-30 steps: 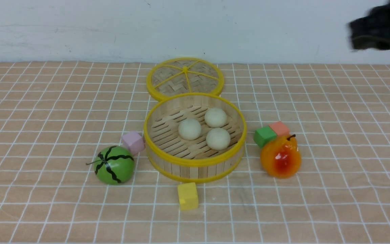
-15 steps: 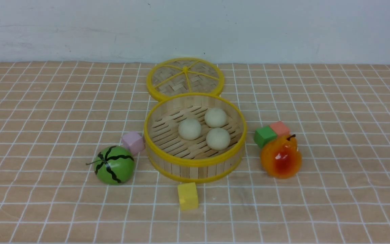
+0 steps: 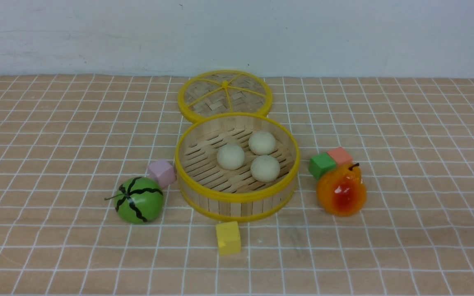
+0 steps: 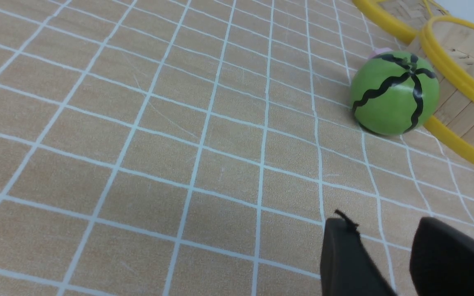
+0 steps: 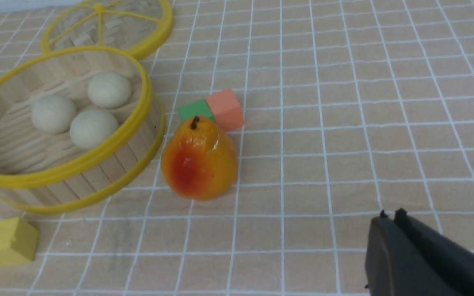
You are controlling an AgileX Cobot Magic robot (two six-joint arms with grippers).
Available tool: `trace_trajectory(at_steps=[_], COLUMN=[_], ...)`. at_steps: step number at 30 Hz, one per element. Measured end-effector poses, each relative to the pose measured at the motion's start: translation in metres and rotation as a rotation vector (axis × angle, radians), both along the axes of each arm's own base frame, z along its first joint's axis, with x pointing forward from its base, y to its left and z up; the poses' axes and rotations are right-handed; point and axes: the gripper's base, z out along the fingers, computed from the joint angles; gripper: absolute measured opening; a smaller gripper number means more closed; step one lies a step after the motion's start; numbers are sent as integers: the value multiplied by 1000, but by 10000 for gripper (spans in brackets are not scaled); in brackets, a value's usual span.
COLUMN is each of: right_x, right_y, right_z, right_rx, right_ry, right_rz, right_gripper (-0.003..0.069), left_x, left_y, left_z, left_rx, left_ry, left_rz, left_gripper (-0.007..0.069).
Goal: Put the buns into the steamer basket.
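Note:
Three cream-white buns [image 3: 230, 156] [image 3: 262, 142] [image 3: 265, 168] lie on the slatted floor of the round steamer basket [image 3: 237, 196] at the table's middle. The right wrist view shows the same buns [image 5: 53, 114] inside the basket [image 5: 68, 164]. Neither arm appears in the front view. My right gripper [image 5: 390, 214] is shut with nothing in it, over bare cloth to the right of the pear. My left gripper [image 4: 385, 224] is open and empty, over the cloth left of the watermelon toy [image 4: 394, 93].
The woven lid [image 3: 224, 95] lies flat behind the basket. A watermelon toy [image 3: 139, 200] and pink cube [image 3: 161, 172] sit at its left, a yellow cube [image 3: 228, 237] in front. A pear [image 3: 341, 190], green cube [image 3: 321, 165] and salmon cube [image 3: 339, 156] are on its right.
The dark arm seen at the upper right of the front view a second ago has left that view. The buns, basket and toys have not moved.

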Motion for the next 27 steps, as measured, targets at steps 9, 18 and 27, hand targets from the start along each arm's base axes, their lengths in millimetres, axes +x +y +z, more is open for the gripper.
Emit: trace_trajectory(at_steps=[9,18,27], right_x=[-2,-45,-80], right_y=[-1,-11,-20], right_z=[-3,-43,-88], right_rx=[-69,-218,-144], right_ry=[26,12,-96], right_rz=[16,-50,-240], right_gripper=[-6,1,4], left_x=[0,0,0], left_y=[0,0,0], left_z=[0,0,0], left_rx=[0,0,0], left_ry=[0,0,0], left_rz=[0,0,0], left_gripper=[238,238,238])
